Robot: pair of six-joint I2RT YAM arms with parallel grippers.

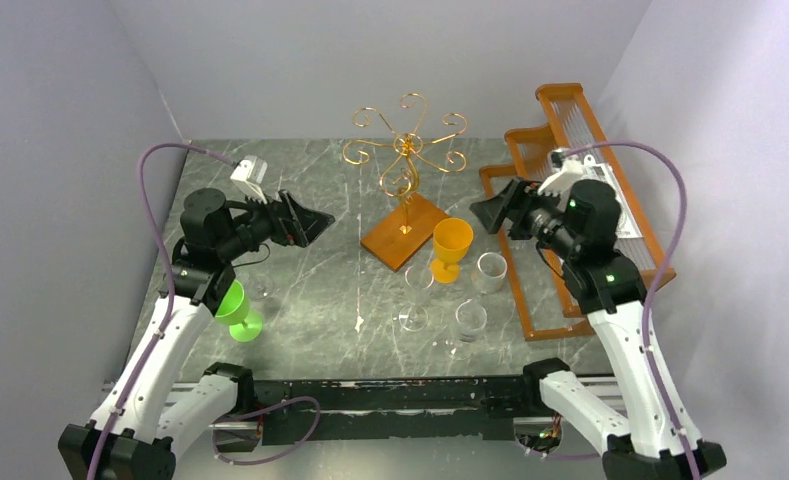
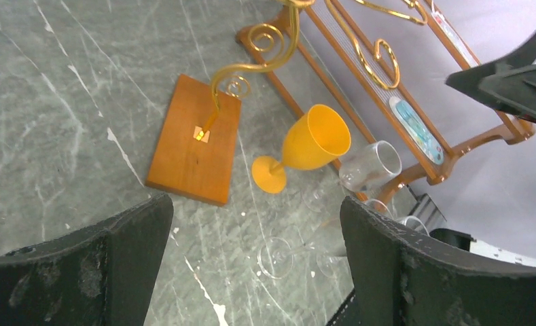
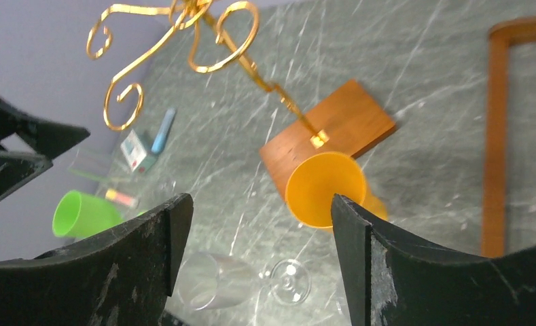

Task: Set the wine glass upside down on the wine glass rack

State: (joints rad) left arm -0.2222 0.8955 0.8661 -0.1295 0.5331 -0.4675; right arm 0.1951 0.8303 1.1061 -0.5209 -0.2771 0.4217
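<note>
A: Leftmost, then: left gripper above the marble table, fingers spread wide, nothing held?
B: Right. Under that arm, green wine glass, upright; visible from the top and the right wrist, not from the left wrist.
A: Centre?
B: Gold wine glass rack, post vertical on its wooden base. Just right of the base, orange wine glass: standing on its foot, stem vertical, mouth up. Nearer the arm bases, clear glasses.
A: Far right?
B: Then right gripper, fingers well parted, empty, before the orange slatted shelf; orange glass framed between those fingers in the right wrist view.
</note>
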